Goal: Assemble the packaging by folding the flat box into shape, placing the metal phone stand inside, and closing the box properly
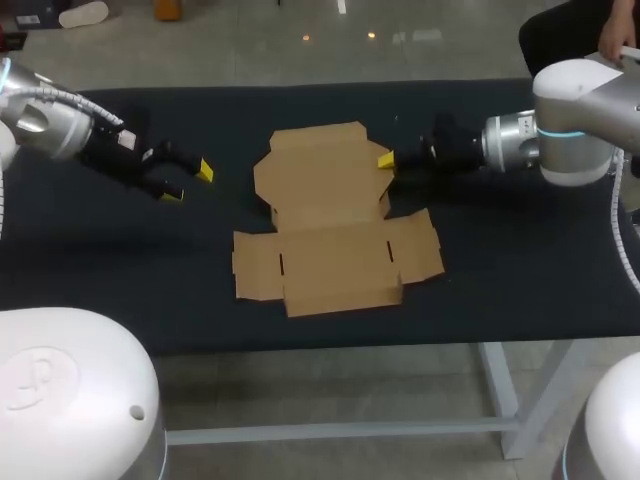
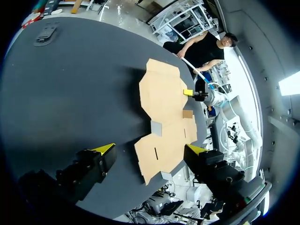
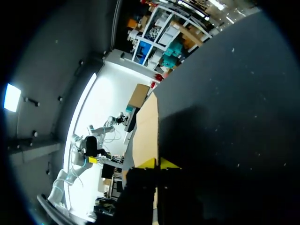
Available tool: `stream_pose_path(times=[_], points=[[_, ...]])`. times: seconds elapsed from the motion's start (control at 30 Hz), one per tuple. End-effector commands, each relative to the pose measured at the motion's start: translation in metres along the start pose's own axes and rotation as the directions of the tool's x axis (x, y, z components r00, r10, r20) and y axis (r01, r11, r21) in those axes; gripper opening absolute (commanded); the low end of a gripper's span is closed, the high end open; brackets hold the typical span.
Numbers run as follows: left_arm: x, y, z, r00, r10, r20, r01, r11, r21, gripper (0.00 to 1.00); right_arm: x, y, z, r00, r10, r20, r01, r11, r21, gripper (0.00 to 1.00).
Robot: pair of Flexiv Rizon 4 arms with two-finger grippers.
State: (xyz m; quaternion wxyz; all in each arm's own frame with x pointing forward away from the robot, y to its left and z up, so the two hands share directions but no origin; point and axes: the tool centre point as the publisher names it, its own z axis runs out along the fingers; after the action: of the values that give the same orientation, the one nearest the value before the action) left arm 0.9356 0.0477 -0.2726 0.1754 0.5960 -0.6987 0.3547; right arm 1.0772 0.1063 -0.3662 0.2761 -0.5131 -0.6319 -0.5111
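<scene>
Yellow tips of the right gripper (image 1: 385,160) are pressing together, with only a thin dark seam showing between them in the right wrist view (image 3: 158,163). They are sitting right at the right-hand edge of the far panel of the flat brown cardboard box (image 1: 335,235). From that wrist view the cardboard (image 3: 146,131) is running ahead of and beside the fingers, not visibly between them. The left wrist view is showing the same gripper (image 2: 188,92) overlapping that edge of the box.

The left gripper (image 1: 188,182) is holding its two fingers wide apart with nothing between them, hovering to the left of the box and apart from it. In its own view (image 2: 151,149) the spread tips are framing the near end of the cardboard (image 2: 161,108) from a distance.

The box is lying unfolded near the middle of the black table (image 1: 120,270), its flaps spreading out flat, the wider section with slots facing the robot. The right arm is coming in from the right side and the left arm from the left.
</scene>
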Motion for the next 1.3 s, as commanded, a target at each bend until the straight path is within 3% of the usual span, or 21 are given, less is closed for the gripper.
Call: stream_pose_path(times=[0.03, 0.23, 0.3, 0.57, 0.9, 1.3], points=[[0.000, 0.000, -0.001, 1.000, 0.000, 0.001, 0.000, 1.000, -0.001, 1.00, 0.000, -0.001, 0.000, 1.000, -0.002, -0.003, 0.002, 1.000, -0.002, 0.00], [0.000, 0.000, -0.001, 1.000, 0.000, 0.001, 0.000, 1.000, -0.001, 1.00, 0.000, -0.001, 0.000, 1.000, -0.002, -0.003, 0.002, 1.000, -0.002, 0.00], [0.002, -0.002, 0.001, 0.998, 0.041, -0.047, -0.040, 0.999, 0.007, 1.00, 0.003, -0.001, -0.001, 0.999, -0.030, -0.019, 0.030, 1.000, -0.007, 0.00], [0.001, -0.012, 0.004, 0.981, 0.169, -0.091, -0.159, 0.981, 0.108, 1.00, 0.025, -0.001, -0.016, 0.983, -0.147, -0.107, 0.138, 0.986, -0.091, 0.00], [0.005, -0.035, 0.003, 0.920, 0.353, -0.169, -0.319, 0.927, 0.196, 1.00, 0.046, 0.001, -0.027, 0.956, -0.245, -0.160, 0.219, 0.962, -0.161, 0.00], [0.018, -0.069, 0.019, 0.861, 0.480, -0.169, -0.429, 0.863, 0.266, 1.00, 0.068, 0.006, -0.027, 0.917, -0.345, -0.199, 0.304, 0.929, -0.208, 0.00]])
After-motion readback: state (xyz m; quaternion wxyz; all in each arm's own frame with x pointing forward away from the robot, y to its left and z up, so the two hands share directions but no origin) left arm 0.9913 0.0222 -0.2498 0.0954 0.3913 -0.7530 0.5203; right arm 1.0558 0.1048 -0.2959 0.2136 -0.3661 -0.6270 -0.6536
